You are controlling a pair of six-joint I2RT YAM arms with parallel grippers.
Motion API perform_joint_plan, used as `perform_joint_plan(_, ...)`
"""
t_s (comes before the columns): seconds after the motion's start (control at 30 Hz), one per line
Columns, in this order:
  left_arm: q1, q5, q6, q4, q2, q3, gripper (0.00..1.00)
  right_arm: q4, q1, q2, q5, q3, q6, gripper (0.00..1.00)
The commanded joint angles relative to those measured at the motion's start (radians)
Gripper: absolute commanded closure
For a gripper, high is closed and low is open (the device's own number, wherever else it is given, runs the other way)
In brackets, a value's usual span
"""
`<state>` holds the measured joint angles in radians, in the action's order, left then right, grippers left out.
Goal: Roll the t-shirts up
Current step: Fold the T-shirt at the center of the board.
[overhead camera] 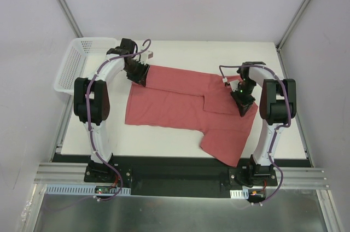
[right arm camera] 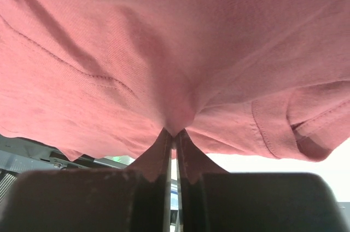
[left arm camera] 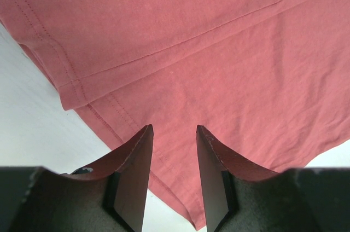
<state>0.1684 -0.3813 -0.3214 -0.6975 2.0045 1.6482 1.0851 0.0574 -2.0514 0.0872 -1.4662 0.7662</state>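
The salmon-red t-shirt (overhead camera: 180, 103) lies spread on the white table, partly folded, with one part hanging toward the near edge. My left gripper (overhead camera: 140, 74) is open at the shirt's far left corner; in the left wrist view (left arm camera: 174, 131) its fingers straddle the hem, with cloth (left arm camera: 219, 51) under them. My right gripper (overhead camera: 244, 102) is at the shirt's right side. In the right wrist view (right arm camera: 175, 133) it is shut on a pinch of the red cloth (right arm camera: 164, 51), which is lifted and drapes over the fingertips.
A white perforated basket (overhead camera: 76, 62) stands at the table's far left corner. The table top (overhead camera: 180, 133) shows around the shirt. A small white clip is fixed to the left wrist. Frame posts rise at the back corners.
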Motion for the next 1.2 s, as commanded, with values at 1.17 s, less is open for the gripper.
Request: perform_joint_plan(1.17,-0.003,-0.013,0.004,-0.027,-0.004,0.07,0.61,0.139,0.156,0.2,0.005,0.041,-0.173,0.88)
